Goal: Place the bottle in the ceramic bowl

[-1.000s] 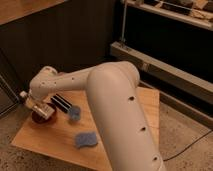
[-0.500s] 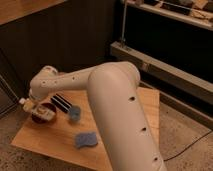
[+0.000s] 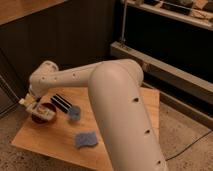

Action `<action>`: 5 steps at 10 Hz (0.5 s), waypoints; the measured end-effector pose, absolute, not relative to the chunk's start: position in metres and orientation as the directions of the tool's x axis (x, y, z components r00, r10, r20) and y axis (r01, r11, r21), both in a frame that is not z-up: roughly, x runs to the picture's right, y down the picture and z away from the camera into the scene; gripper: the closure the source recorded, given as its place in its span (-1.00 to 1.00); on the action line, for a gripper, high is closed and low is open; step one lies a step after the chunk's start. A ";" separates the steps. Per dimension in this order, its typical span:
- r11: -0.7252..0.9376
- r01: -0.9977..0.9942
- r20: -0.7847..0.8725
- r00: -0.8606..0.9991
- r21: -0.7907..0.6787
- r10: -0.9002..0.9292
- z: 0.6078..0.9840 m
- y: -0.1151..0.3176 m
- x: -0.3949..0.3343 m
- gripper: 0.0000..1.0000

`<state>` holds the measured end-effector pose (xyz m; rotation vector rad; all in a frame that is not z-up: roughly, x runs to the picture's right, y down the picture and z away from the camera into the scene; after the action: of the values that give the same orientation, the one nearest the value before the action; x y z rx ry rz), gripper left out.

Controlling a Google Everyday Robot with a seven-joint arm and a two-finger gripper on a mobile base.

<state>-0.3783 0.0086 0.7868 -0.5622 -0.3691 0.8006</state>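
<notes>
Reaching from the lower right of the frame toward the left, the large white arm [image 3: 120, 105] ends in the hand [image 3: 34, 105], which hovers at the left edge of the wooden desk [image 3: 55, 145], directly over the ceramic bowl [image 3: 44, 114]. The bowl, dark red and glossy, sits on the desk at the left of the frame. A pale elongated shape, apparently the bottle [image 3: 31, 102], lies across the bowl, its left end sticking out past the rim by the hand; its long axis seems to run roughly level, from the left edge of the frame into the bowl, but which end carries the cap cannot be made out. Whether the hand is open, closed or gripping the bottle cannot be told. Just right of the bowl lies a dark striped object [image 3: 62, 103], and beside it stands a small blue cup [image 3: 74, 113]. Lower, near the desk's centre, rests a blue cloth-like item [image 3: 86, 140].
</notes>
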 end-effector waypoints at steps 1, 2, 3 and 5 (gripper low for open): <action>0.552 -0.607 0.079 0.629 -0.571 0.773 0.787 -0.007 -0.368 -0.60; 0.541 -0.640 0.059 0.614 -0.547 0.787 0.788 -0.017 -0.359 -0.60; 0.513 -0.708 0.006 0.584 -0.486 0.812 0.792 -0.035 -0.340 -0.60; 0.452 -0.814 -0.113 0.520 -0.365 0.847 0.797 -0.047 -0.314 -0.60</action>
<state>-0.3145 -0.0469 0.7969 -0.3998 -0.0894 1.0277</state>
